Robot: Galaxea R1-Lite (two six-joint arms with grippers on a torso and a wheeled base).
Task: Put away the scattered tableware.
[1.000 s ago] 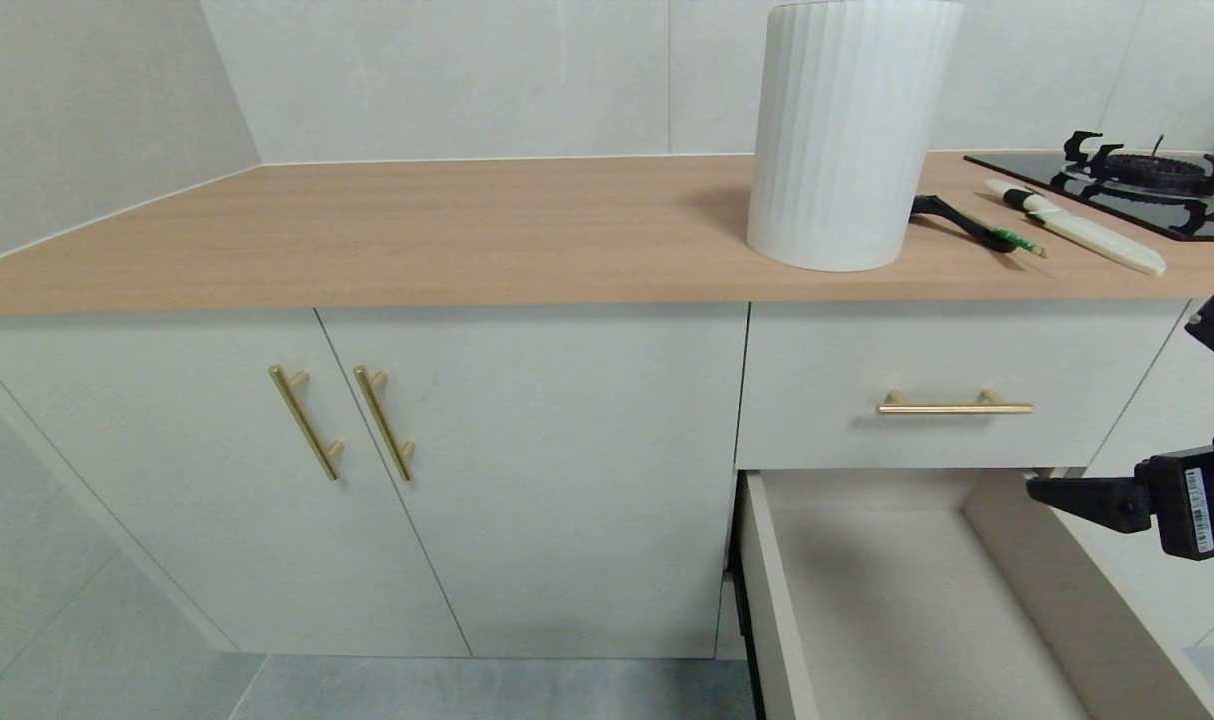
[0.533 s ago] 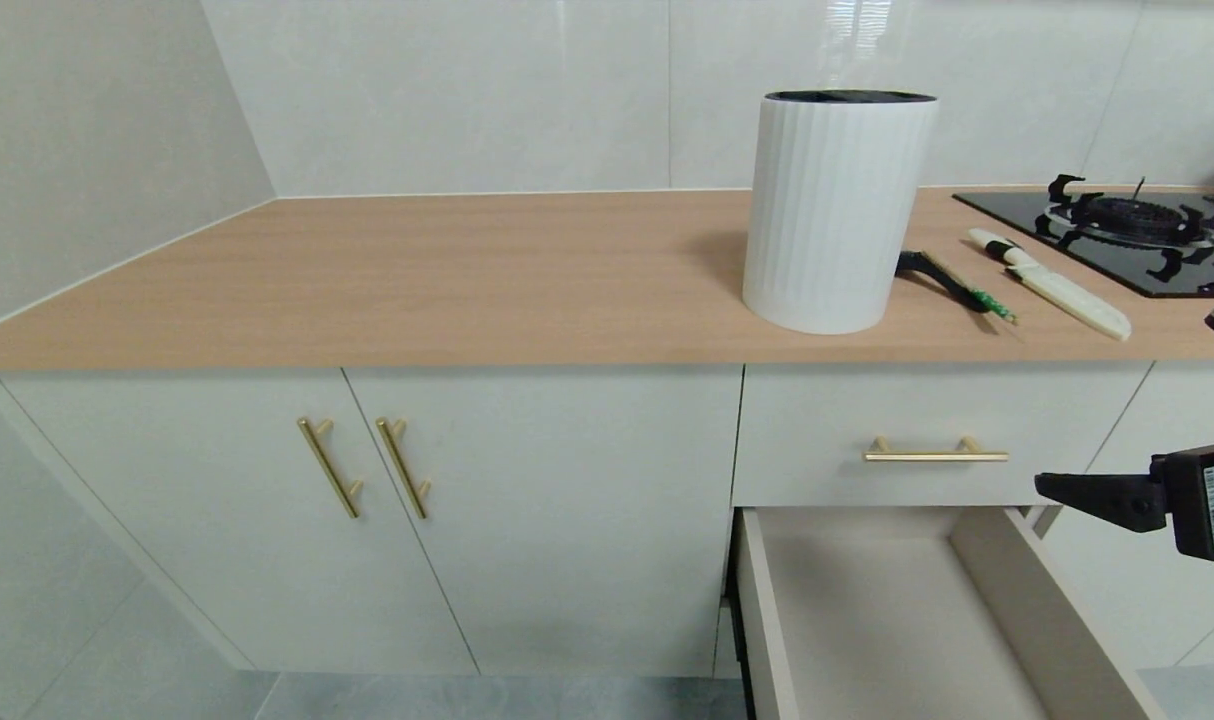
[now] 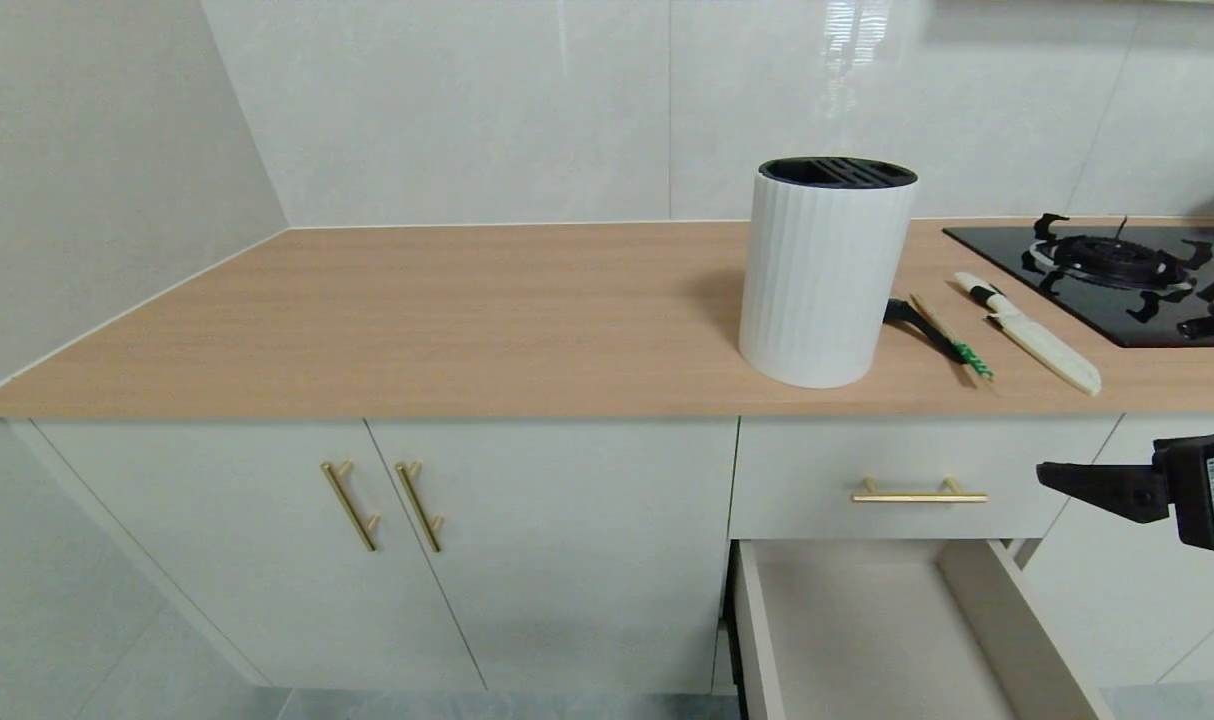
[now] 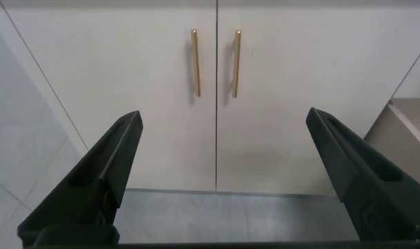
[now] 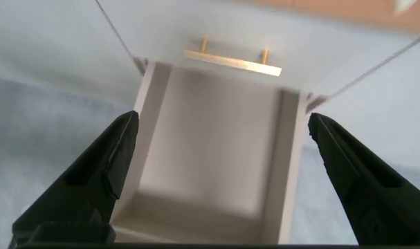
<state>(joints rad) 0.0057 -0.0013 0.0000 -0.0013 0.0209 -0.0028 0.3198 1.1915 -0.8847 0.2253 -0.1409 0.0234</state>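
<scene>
A white ribbed utensil holder (image 3: pixel 825 290) with a black slotted top stands on the wooden counter (image 3: pixel 467 320). Just right of it lie a black-handled utensil (image 3: pixel 912 320), green-tipped chopsticks (image 3: pixel 952 343) and a white knife (image 3: pixel 1029 332). Below them, the lower drawer (image 3: pixel 872 640) is pulled out with nothing in it. My right gripper (image 3: pixel 1057 478) hangs right of the upper drawer's gold handle (image 3: pixel 919 495); it is open above the drawer (image 5: pixel 210 145). My left gripper (image 4: pixel 223 119) is open and faces the cabinet doors (image 4: pixel 216 104).
A black gas hob (image 3: pixel 1107 275) sits at the counter's right end. Two cabinet doors with gold handles (image 3: pixel 350 505) close the space left of the drawers. The tiled wall (image 3: pixel 467 110) backs the counter, whose left part is bare.
The camera has risen: counter and cabinets sit lower in the picture and the holder's slotted top has come into view. The right gripper has stayed at about the same height.
</scene>
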